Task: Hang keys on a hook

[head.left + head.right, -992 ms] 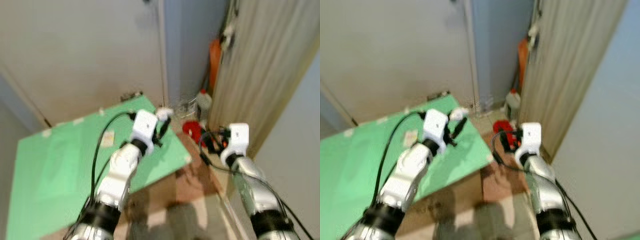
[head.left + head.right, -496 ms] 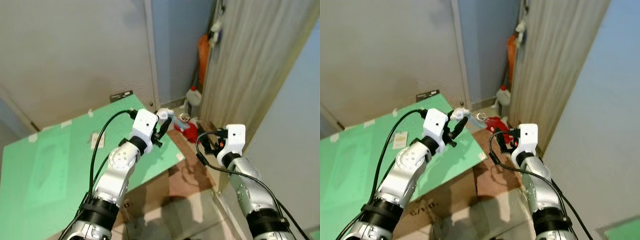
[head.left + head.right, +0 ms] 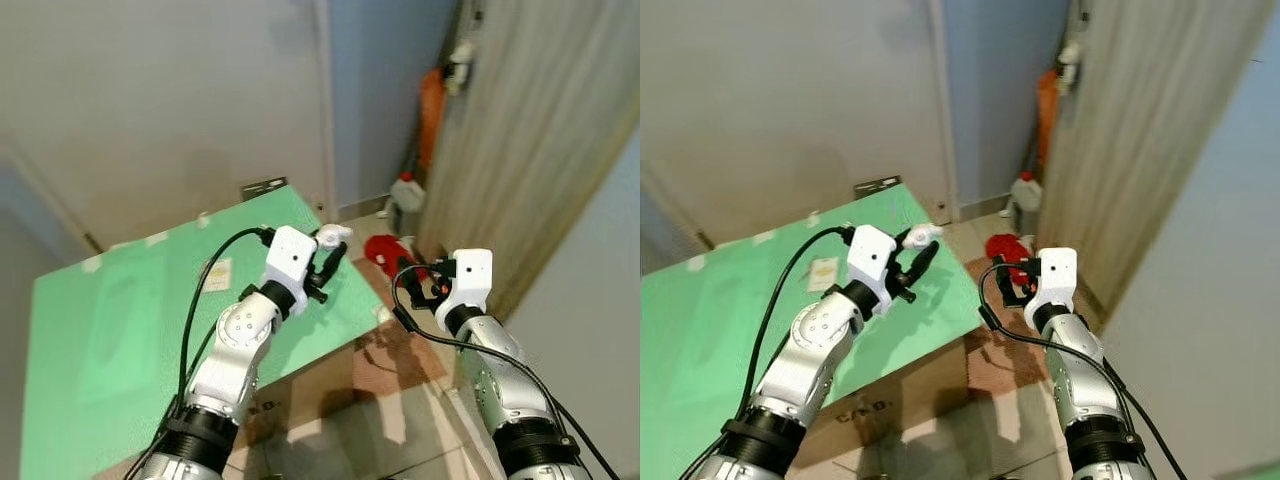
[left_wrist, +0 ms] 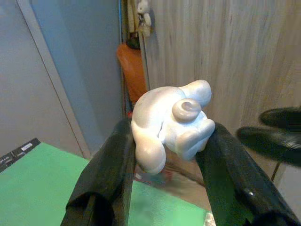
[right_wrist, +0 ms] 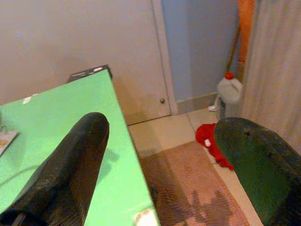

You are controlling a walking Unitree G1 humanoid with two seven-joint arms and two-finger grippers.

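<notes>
White lumpy key charm (image 4: 170, 120), pinched in left end effector (image 4: 164, 155), over green table (image 3: 120, 310)

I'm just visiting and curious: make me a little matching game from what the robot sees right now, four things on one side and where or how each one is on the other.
Things:
1. white figurine
2. right gripper
3. red cloth
4. white jug with red cap

Places or states:
A. lying on the floor by the brown mat
B. open, holding nothing
C. standing on the floor at the foot of the blue wall
D. pinched between the left gripper's two black fingers

Pairs: 1-D, 2-B, 3-A, 4-C
</notes>
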